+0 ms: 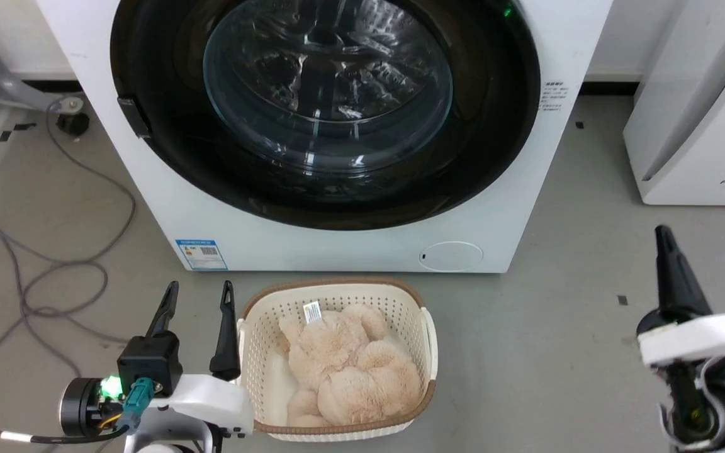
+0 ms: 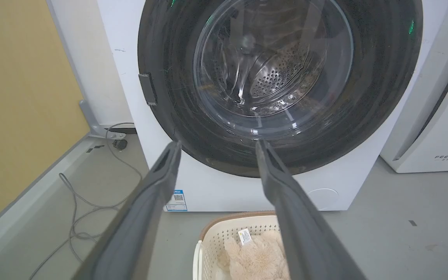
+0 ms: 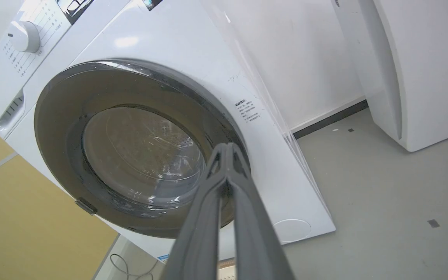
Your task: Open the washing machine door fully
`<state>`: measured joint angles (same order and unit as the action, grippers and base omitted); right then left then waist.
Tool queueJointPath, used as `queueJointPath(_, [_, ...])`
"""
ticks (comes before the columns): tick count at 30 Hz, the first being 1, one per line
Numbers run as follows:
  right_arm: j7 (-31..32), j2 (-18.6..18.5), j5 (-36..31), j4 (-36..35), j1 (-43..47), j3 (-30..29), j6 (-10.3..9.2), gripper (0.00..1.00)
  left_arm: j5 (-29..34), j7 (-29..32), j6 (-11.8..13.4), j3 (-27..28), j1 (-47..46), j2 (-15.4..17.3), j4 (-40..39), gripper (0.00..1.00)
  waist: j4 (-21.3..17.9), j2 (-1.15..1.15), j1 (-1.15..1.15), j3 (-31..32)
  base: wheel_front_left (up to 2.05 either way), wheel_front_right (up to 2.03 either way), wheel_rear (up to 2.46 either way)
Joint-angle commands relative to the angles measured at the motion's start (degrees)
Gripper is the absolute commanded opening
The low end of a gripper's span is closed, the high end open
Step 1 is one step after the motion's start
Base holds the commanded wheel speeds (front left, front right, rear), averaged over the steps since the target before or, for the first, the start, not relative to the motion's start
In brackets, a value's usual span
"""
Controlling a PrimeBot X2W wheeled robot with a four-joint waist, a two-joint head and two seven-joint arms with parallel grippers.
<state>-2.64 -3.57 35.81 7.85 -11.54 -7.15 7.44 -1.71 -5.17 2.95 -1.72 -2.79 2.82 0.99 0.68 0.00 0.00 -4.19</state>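
From where I sit, the washing machine [image 1: 362, 248] fills the upper half of the head view, and the washing machine door [image 1: 325, 113] looks seated flush in its front, its glass bowl facing me with no gap that I can make out at the rim. I judge the task not yet begun: the whole swing of the door is left to do. Below the machine, at the lower centre of the frame, a cream basket [image 1: 337, 286] stands on the floor with a beige plush toy [image 1: 343, 365] inside it. My left gripper [image 1: 201, 288] is at the lower left, just beside the basket, its fingers spread apart and holding nothing. The door lies up and to the right of it, well apart. In the left wrist view the left gripper [image 2: 218, 144] points at the lower rim of the door [image 2: 278, 77]. My right gripper [image 1: 663, 236] is at the lower right, pressed closed on nothing, and the door is up and to the left of it, also well apart. The small dark tab [image 1: 134, 117] on the door's left edge is what I take for the handle, and it is nearer the left gripper.
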Motion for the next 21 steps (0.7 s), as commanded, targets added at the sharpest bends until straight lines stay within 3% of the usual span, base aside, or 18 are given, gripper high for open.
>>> queueJointPath(1, [0.1, -0.9, 3.1, 1.7, -2.9, -0.8, 0.02, 0.00, -0.3, -0.7, 0.6, -0.3, -1.3, 0.0, -0.1, 1.00, 0.3, 0.00, 0.00, -0.9, 0.00, 0.00, 0.00])
queueJointPath(21, [1.3, -7.3, 17.6, 17.2, -24.8, -2.4, 0.02, 0.00, -1.2, -2.9, 2.1, -1.6, -5.8, 0.0, -1.2, 1.00, 2.6, 0.00, 0.00, -8.7, 0.00, 0.00, 0.00])
